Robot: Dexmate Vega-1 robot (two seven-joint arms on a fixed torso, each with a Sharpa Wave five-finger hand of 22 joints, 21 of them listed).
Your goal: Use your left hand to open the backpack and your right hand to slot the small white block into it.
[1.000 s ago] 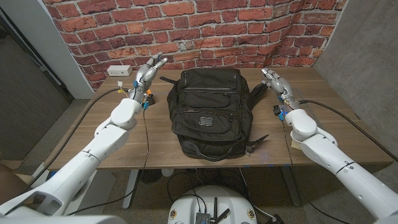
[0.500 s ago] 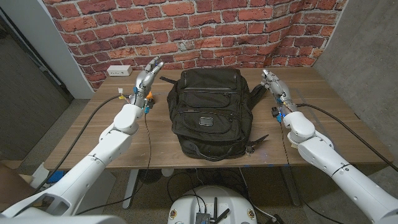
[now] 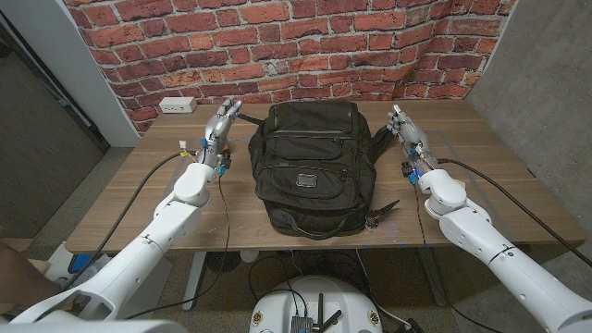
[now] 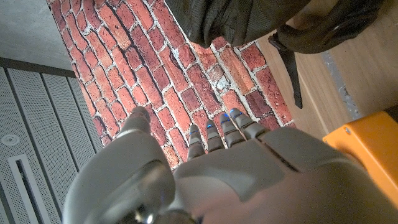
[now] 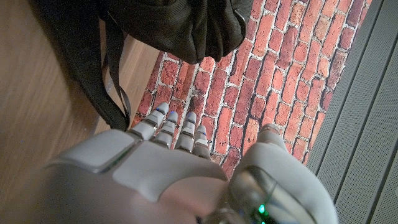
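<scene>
- The backpack [image 3: 313, 166] is seen lying closed in the middle of the counter [image 3: 139, 199], between the two arms.
- The left robot hand [image 3: 220, 123] is held just beside its upper left corner, fingers apart, nothing gripped.
- The right robot hand [image 3: 405, 125] is held beside its upper right corner, fingers extended, empty.

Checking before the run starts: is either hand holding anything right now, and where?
Nothing is held: left hand and right hand flank the backpack, fingers extended.
</scene>
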